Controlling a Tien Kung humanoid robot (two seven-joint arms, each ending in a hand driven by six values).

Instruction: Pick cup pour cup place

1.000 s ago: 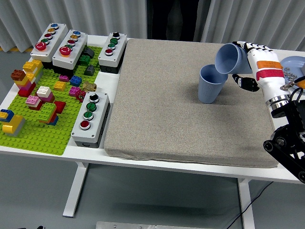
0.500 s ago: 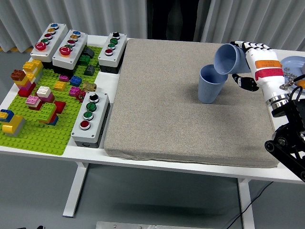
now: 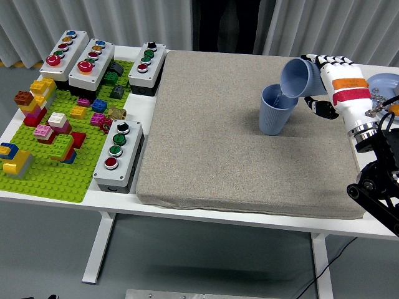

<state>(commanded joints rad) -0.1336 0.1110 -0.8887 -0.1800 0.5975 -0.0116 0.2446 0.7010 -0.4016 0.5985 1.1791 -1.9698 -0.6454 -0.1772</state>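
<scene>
A blue ribbed cup point(image 3: 274, 112) stands upright on the grey mat point(image 3: 243, 137), right of its middle. My right hand point(image 3: 318, 84) is shut on a second blue cup point(image 3: 298, 77), held tilted with its mouth down-left over the standing cup's rim. The two rims look nearly touching. My fingers curl over the base end of the held cup and are plainly visible. The left arm does not show.
Left of the mat lie a green brick plate point(image 3: 50, 162) with several coloured bricks and several button boxes point(image 3: 118, 156). A blue plate point(image 3: 383, 84) with small items sits at the right edge. A dark-clothed person stands beyond the far edge.
The held cup has hardly moved, its mouth still tilted toward the standing cup. The standing cup has not moved.
</scene>
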